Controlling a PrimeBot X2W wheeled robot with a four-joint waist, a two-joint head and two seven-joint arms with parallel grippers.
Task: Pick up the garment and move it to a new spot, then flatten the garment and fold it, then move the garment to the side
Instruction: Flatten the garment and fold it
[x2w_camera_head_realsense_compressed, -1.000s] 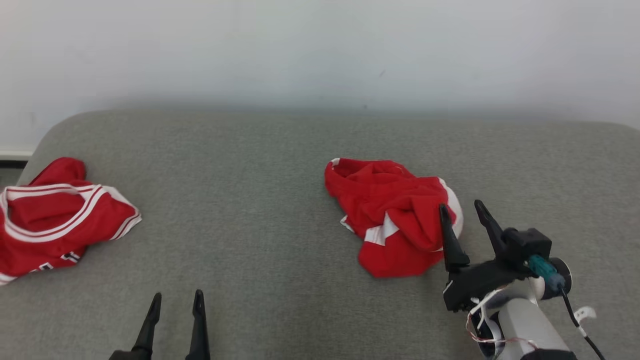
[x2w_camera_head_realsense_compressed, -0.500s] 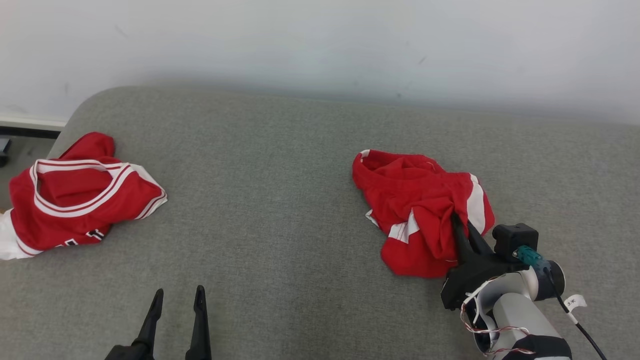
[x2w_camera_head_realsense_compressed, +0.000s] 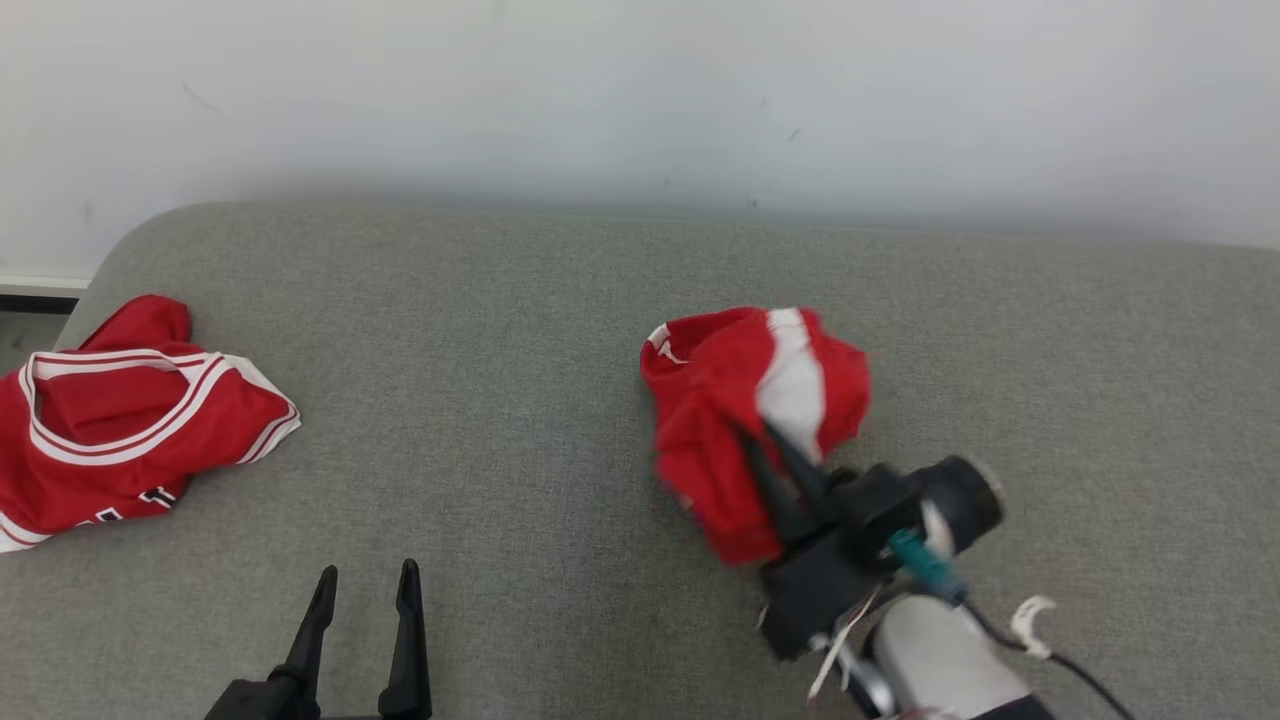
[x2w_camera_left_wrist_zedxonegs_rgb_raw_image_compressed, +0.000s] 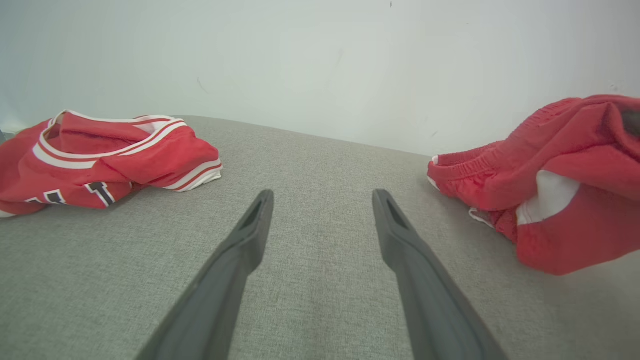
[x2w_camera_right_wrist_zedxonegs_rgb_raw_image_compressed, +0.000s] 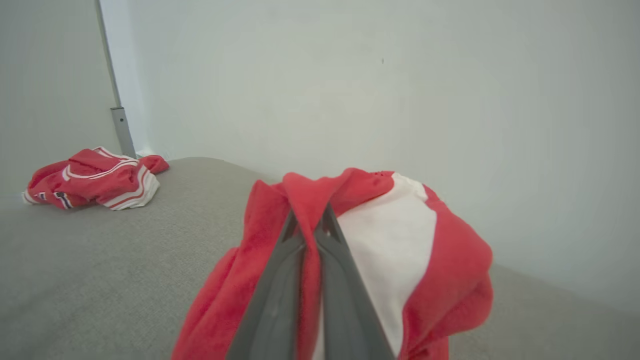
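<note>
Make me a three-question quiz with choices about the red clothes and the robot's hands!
1. Where is the striped jersey? A) the cushion's left end B) its right end C) the floor
2. How many red clothes? A) one B) two C) four
3. The right gripper is: A) open, empty B) shut on the crumpled garment C) touching the wall
Answers: 1 A: it lies at the cushion's left edge. 2 B: jersey plus crumpled garment. 3 B: its fingers pinch the red cloth.
</note>
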